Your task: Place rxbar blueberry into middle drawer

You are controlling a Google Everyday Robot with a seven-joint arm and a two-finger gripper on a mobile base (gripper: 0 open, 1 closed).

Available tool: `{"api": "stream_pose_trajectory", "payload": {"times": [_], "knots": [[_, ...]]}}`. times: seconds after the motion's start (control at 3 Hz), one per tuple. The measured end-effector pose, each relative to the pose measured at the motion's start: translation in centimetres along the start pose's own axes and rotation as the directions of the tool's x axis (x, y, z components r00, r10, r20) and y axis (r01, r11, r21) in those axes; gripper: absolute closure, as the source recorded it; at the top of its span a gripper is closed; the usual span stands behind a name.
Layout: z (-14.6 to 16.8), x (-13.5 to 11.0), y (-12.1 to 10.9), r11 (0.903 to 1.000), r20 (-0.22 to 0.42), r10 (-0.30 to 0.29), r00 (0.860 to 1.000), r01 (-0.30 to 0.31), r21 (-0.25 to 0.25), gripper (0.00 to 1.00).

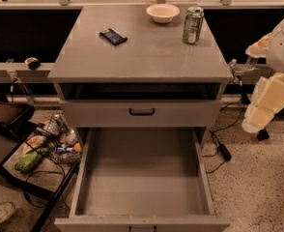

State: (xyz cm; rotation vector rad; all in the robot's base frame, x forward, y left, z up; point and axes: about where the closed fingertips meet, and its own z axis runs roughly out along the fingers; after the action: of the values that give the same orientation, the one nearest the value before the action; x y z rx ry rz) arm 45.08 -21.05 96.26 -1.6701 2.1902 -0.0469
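The rxbar blueberry, a small dark flat bar, lies on the cabinet top, left of centre towards the back. The middle drawer is pulled out wide open below, and its grey floor is bare. My arm, white and pale yellow, hangs at the right edge of the camera view beside the cabinet. The gripper is at its lower end, higher than the cabinet top, well away from the bar and holding nothing that I can see.
A green can and a white bowl stand at the back right of the cabinet top. The shut drawer above has a black handle. A wire basket of clutter and a dark table stand on the left, and cables lie on the floor at right.
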Motion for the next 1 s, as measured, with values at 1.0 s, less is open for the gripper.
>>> {"api": "stream_pose_trajectory", "payload": {"times": [1.0], "knots": [[11.8, -9.4, -12.0, 0.9735, 0.557, 0.193, 0.808, -0.229, -0.006, 0.00]]}}
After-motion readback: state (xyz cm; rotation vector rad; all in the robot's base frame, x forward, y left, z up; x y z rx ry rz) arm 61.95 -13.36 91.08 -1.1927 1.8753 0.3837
